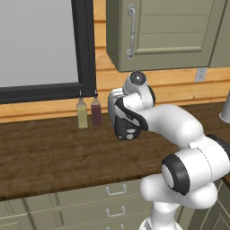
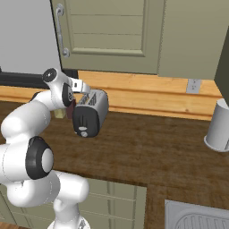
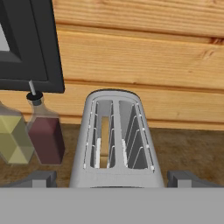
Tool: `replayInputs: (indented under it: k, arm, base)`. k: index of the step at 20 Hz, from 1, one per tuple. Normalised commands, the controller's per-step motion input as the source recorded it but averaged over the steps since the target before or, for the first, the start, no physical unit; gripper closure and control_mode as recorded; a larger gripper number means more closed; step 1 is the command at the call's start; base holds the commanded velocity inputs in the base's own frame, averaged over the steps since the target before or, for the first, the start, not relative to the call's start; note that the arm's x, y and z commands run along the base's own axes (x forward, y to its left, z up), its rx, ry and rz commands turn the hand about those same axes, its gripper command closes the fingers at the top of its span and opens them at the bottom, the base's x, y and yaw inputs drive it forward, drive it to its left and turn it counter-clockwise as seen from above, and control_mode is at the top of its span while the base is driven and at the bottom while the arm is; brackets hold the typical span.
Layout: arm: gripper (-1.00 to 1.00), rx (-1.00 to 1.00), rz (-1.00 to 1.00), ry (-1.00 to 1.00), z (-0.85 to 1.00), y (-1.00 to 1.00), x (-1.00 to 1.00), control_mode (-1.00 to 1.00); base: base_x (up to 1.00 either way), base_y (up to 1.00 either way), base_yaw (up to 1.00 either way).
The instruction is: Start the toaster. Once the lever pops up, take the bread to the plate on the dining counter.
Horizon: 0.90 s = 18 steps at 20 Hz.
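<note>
The silver toaster (image 2: 95, 109) stands on the wooden counter by the back wall, its black end panel (image 2: 85, 120) facing the room. A small pale lever (image 2: 83, 133) sits low on that panel. In the hand view I look down into the toaster (image 3: 114, 175); the tan bread (image 3: 104, 142) stands in the left slot and the right slot is empty. My gripper (image 3: 113, 180) hovers just above the toaster's near end, open, with one fingertip (image 3: 41, 178) off each side and nothing held. In the left base view my arm hides part of the toaster. The plate and the dining counter are out of view.
Two slim bottles, olive (image 1: 81, 114) and dark red (image 1: 96, 112), stand just left of the toaster under a black window frame (image 1: 84, 45). A pale cylinder (image 2: 219, 125) stands at the far right, and a sink (image 2: 197, 218) lies at the front right. Wall cabinets (image 2: 112, 31) hang overhead.
</note>
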Motion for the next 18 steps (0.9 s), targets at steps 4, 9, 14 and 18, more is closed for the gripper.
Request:
replayInputs:
  k: [4,9,14,18]
  arm:
    - [-1.0,0.0,0.0,0.0,0.0,0.0,0.0,-1.0]
    - [-1.0,0.0,0.0,0.0,0.0,0.0,0.0,-1.0]
    - [-1.0,0.0,0.0,0.0,0.0,0.0,0.0,-1.0]
    - [-1.0,0.0,0.0,0.0,0.0,0.0,0.0,-1.0]
  base:
    - [0.0,0.0,0.0]
    - [0.0,0.0,0.0]
    - [0.0,0.0,0.0]
    - [0.0,0.0,0.0]
